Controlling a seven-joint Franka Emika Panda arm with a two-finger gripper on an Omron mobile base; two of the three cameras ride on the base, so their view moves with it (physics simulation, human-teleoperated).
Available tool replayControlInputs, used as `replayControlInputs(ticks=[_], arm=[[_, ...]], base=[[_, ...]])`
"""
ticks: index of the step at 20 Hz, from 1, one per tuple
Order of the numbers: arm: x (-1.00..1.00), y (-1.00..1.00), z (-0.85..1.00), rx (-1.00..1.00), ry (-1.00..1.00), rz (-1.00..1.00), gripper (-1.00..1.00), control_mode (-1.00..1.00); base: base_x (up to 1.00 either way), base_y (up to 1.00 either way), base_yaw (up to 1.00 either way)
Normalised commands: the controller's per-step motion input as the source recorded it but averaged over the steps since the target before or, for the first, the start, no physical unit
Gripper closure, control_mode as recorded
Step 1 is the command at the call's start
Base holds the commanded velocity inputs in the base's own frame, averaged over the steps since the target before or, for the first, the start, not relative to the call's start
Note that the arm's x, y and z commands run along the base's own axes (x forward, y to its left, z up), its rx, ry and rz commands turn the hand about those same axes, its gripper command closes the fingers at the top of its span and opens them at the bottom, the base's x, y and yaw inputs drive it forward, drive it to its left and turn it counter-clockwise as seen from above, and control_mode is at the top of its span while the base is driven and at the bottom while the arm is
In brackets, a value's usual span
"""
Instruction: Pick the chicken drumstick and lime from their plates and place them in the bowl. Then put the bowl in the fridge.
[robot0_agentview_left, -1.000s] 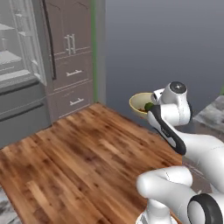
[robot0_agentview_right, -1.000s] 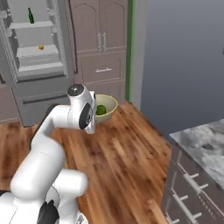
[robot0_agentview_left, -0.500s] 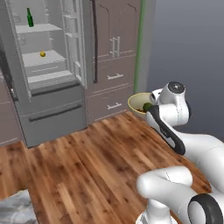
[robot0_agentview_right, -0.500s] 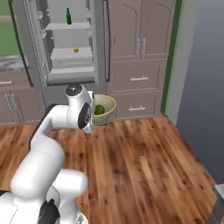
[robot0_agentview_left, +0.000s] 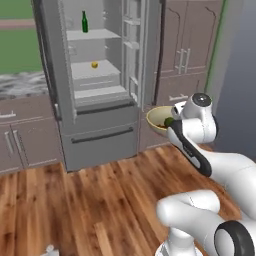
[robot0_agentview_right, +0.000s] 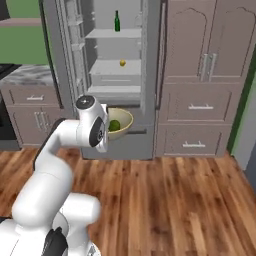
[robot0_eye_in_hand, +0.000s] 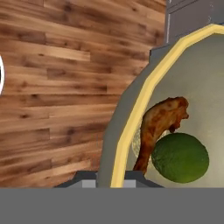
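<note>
My gripper (robot0_eye_in_hand: 110, 178) is shut on the near rim of the bowl (robot0_eye_in_hand: 131, 118) and holds it in the air. Inside it, the brown chicken drumstick (robot0_eye_in_hand: 159, 122) lies against the green lime (robot0_eye_in_hand: 180, 157). From the base, the bowl (robot0_agentview_left: 158, 120) (robot0_agentview_right: 121, 121) hangs in front of the fridge (robot0_agentview_left: 100, 137) (robot0_agentview_right: 127, 145), with the lime (robot0_agentview_left: 169, 121) (robot0_agentview_right: 114, 125) showing over its rim. The fridge's upper doors stand open, showing pale shelves. The plates are out of view.
A green bottle (robot0_agentview_left: 84, 21) (robot0_agentview_right: 117, 21) and a small yellow fruit (robot0_agentview_left: 94, 64) (robot0_agentview_right: 122, 63) sit on the fridge shelves. Brown cabinets (robot0_agentview_left: 185, 55) (robot0_agentview_right: 210, 60) flank the fridge on the right, a marble counter (robot0_agentview_left: 20, 82) (robot0_agentview_right: 25, 75) on the left. Wooden floor (robot0_agentview_right: 175, 200) lies below.
The whole picture has swung as the base turned: the open fridge has come from the left edge to straight ahead. The bowl stays in my shut gripper, unmoved relative to the arm.
</note>
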Motion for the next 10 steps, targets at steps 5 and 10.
replayControlInputs(ticks=[5,10], arm=[[0.0,0.0,0.0,0.0,0.0,0.0,1.0,1.0],[0.0,0.0,0.0,0.0,0.0,0.0,1.0,1.0]], base=[[0.75,-0.03,0.46],[0.74,-0.26,0.1]])
